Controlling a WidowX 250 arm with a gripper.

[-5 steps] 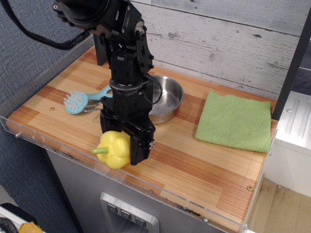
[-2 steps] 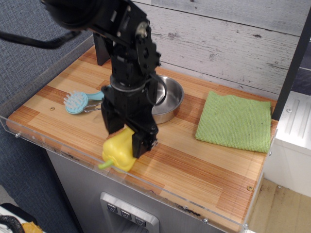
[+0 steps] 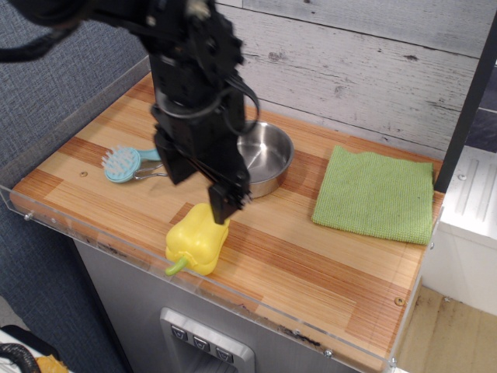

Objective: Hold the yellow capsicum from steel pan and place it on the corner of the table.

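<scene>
A: One camera on this, high and off to the front. The yellow capsicum (image 3: 197,239) lies on its side on the table (image 3: 311,264), stem pointing toward seven o'clock, close to the clear front rim.

B: And nothing is holding it. The gripper (image 3: 203,180) hangs above it with its jaws spread, one dark finger (image 3: 221,203) just at the pepper's upper edge. Whether that tip touches the skin I can't tell from this angle.

A: The steel pan (image 3: 264,158) sits at about one o'clock from the pepper, near but apart, and it looks bare inside, at least the part not hidden by the arm.

B: So the lift out of the pan looks done. I'd judge the placement is finished too, or all but. The pepper rests by the front edge, though more toward the front-left than in a true corner.

A: Why on its side? Lobed plastic like that probably tips over once the jaws let go. The rim is there to stop it if it rolls forward.

B: Other things: a light blue brush (image 3: 126,162) at ten o'clock from the pepper, well apart, partly behind the arm. A green cloth (image 3: 376,196) out at two o'clock, flat, clear of everything.

A: Risk from here?

B: That finger by the pepper. If the arm swings sideways rather than straight up, it could nudge the thing along the boards.
</scene>
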